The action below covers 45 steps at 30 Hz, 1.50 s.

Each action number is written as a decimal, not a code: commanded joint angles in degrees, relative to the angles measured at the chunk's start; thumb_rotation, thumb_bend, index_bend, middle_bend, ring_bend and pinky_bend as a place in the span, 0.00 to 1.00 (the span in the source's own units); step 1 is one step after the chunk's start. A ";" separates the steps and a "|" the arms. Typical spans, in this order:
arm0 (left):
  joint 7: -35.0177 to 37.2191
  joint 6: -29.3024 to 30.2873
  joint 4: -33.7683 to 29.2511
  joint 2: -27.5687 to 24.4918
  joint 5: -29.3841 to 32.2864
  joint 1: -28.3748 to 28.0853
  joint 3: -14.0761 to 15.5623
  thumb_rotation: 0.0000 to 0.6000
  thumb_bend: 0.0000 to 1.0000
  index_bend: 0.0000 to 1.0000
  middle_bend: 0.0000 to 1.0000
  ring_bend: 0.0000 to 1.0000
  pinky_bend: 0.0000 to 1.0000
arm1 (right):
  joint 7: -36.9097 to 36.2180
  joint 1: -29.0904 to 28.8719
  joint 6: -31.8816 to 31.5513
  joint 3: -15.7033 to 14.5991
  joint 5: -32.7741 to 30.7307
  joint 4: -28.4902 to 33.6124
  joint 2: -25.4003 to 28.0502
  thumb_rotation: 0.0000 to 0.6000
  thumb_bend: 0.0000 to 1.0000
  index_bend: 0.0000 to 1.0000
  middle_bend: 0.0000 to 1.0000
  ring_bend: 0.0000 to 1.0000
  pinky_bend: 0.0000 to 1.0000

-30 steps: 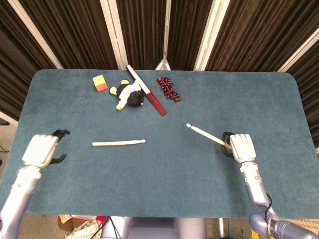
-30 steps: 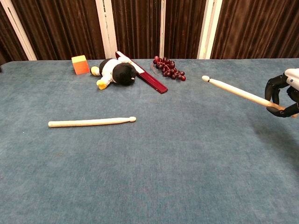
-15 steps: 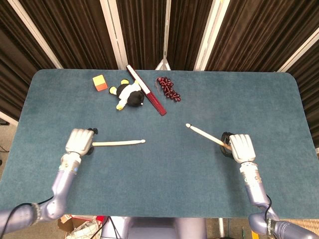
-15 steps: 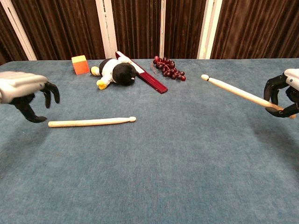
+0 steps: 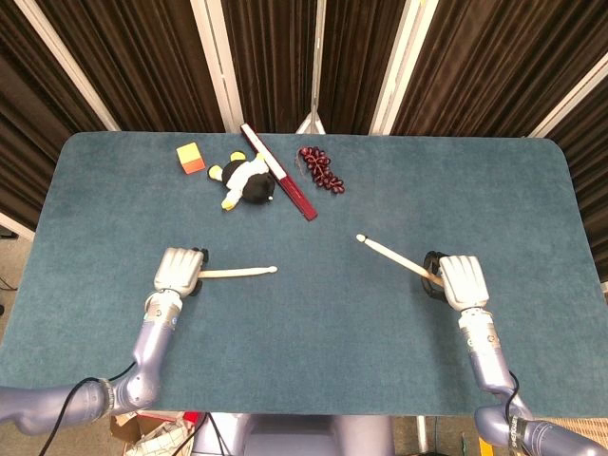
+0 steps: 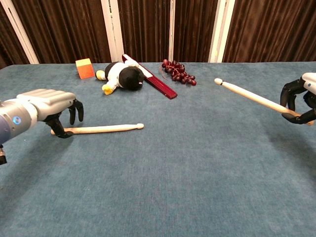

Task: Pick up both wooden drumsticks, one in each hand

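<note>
One wooden drumstick (image 5: pixel 237 272) lies flat on the blue table (image 5: pixel 313 342), tip pointing right. My left hand (image 5: pixel 179 269) hovers over its butt end; in the chest view the left hand (image 6: pixel 52 106) arches over the drumstick (image 6: pixel 103 129), fingers (image 6: pixel 74 111) apart and nothing gripped. My right hand (image 5: pixel 459 280) holds the second drumstick (image 5: pixel 391 255) by its butt end. In the chest view that drumstick (image 6: pixel 249 96) is lifted off the table, its tip slanting up to the left from the right hand (image 6: pixel 300 101).
At the back of the table stand an orange cube (image 5: pixel 191 158), a black-and-white plush toy (image 5: pixel 247 180), a long dark red bar (image 5: pixel 278 171) and a bunch of dark grapes (image 5: pixel 322 169). Dark curtains hang behind the table.
My left hand has moved in from the left edge to the butt end of the lying drumstick. The right hand and its drumstick have hardly moved.
</note>
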<state>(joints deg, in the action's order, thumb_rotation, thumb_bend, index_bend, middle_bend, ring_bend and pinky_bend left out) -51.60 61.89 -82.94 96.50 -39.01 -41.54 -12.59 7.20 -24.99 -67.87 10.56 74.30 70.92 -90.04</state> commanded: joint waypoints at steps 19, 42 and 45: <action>3.36 -0.72 5.18 4.23 -1.38 -1.31 2.25 1.00 0.58 0.57 0.66 0.81 0.92 | 0.06 -0.06 -0.12 -0.08 -0.02 -0.72 -0.25 1.00 0.54 0.79 0.66 0.86 0.85; 13.87 6.21 -6.80 -3.82 -19.11 -2.36 -2.42 1.00 0.65 0.61 0.69 0.81 0.92 | 1.99 -1.80 -1.81 3.43 -0.91 4.18 -0.11 1.00 0.54 0.80 0.66 0.86 0.85; 14.44 6.45 -11.06 -5.18 -20.95 -3.16 -3.68 1.00 0.65 0.61 0.70 0.81 0.92 | 3.25 -2.60 -1.76 4.52 -1.50 6.53 0.06 1.00 0.54 0.80 0.66 0.86 0.85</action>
<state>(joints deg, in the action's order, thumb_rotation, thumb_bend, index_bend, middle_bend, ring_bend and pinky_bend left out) -37.94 67.86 -91.06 92.75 -58.23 -43.93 -14.99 9.69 -27.04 -69.63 14.35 73.22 76.19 -90.12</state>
